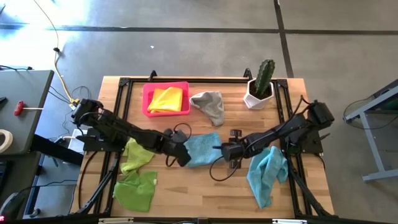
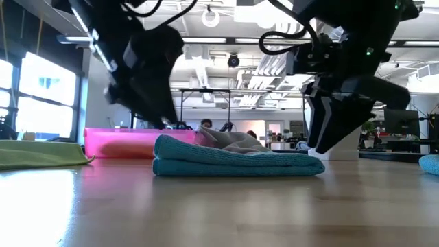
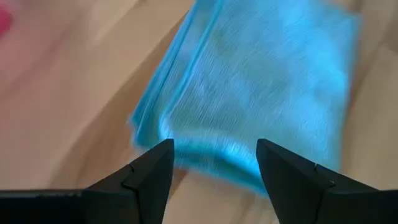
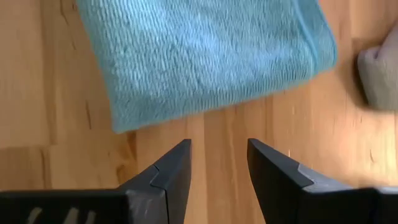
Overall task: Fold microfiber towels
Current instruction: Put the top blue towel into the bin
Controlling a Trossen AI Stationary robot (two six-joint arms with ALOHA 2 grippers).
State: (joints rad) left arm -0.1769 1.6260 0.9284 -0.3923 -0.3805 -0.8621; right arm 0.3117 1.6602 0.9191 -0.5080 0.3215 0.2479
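Wooden table (image 1: 205, 186): your left gripper (image 3: 214, 165) hangs spread over the folded blue towel (image 1: 202, 149), right gripper (image 4: 217, 163) spread beside it; either could snag and unfold it.

You see a wooden desk (image 1: 205, 186) with a black frame standing on a grey concrete floor (image 1: 186, 50). Dark lines cross that floor. A yellow cable (image 1: 57, 62) runs over it on the left side. A small potted cactus (image 1: 261, 84) sits at the far right part of the desk. Look across the desk and you find a big room with bright windows (image 2: 34, 89) on the left and long lights on the ceiling (image 2: 226, 41). People sit far back there (image 2: 206, 125).
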